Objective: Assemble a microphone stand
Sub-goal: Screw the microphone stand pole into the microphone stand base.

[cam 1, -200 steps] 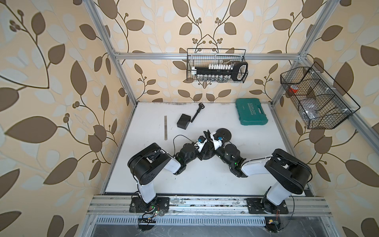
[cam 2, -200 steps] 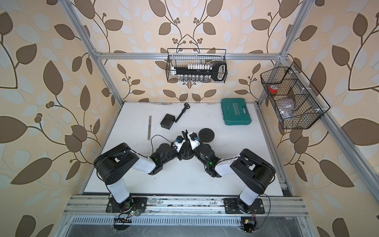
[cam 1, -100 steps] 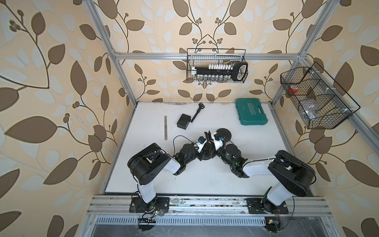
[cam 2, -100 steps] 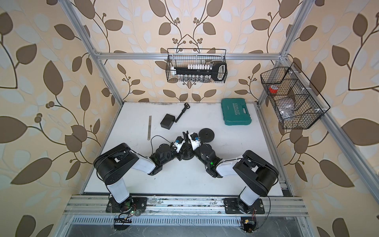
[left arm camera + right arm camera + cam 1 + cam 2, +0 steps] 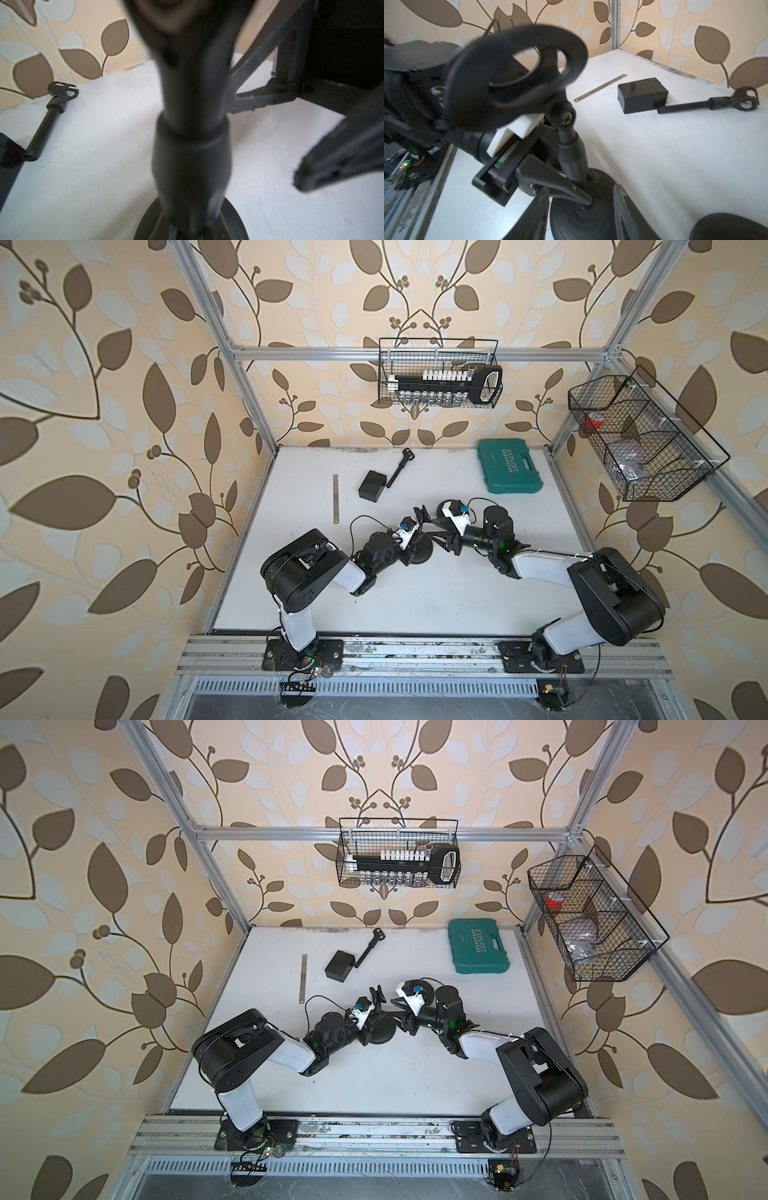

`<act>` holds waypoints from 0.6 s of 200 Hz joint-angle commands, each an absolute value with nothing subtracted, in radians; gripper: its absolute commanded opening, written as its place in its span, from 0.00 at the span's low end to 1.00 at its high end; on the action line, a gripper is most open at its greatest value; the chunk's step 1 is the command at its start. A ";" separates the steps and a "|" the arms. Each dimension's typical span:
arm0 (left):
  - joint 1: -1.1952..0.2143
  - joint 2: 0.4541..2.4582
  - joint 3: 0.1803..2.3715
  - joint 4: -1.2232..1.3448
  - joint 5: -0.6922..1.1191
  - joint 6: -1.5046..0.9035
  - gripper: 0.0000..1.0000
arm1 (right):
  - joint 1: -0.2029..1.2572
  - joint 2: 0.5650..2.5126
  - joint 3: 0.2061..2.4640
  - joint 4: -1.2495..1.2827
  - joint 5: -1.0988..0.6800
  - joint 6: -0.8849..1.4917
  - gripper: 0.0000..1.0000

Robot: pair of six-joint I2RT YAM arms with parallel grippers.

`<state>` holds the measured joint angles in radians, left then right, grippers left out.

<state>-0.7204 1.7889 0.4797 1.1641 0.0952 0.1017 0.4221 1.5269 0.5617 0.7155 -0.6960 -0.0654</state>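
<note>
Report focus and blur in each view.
Left wrist view: the stand post fills the middle, out of focus, while the clip rod behind is sharp. Right wrist view: the ring holder near the lens is smeared; the black box is crisp. Both top views: sharp, evenly lit, soft shadows on the table.

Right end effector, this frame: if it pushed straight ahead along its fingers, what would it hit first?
The right end effector would likely first meet the stand's post or the left end effector gripping it low; the round base, which appears between the right one's open fingers, lies below. Depth is unclear.
</note>
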 commanded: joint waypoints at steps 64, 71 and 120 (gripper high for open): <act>-0.727 1.821 0.473 1.132 0.100 0.104 0.10 | 0.419 1.681 0.751 0.624 -0.890 -0.142 0.50; -0.727 1.821 0.473 1.131 0.099 0.105 0.10 | 0.419 1.693 0.759 0.629 -0.894 -0.140 0.48; -0.727 1.824 0.483 1.117 0.096 0.110 0.10 | 0.420 1.732 0.765 0.679 -0.884 -0.114 0.35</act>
<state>-0.7204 1.7966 0.4797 1.1770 0.0959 0.1017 0.4225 1.7100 0.7464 0.6411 -0.8661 -0.1226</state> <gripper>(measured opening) 0.172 0.382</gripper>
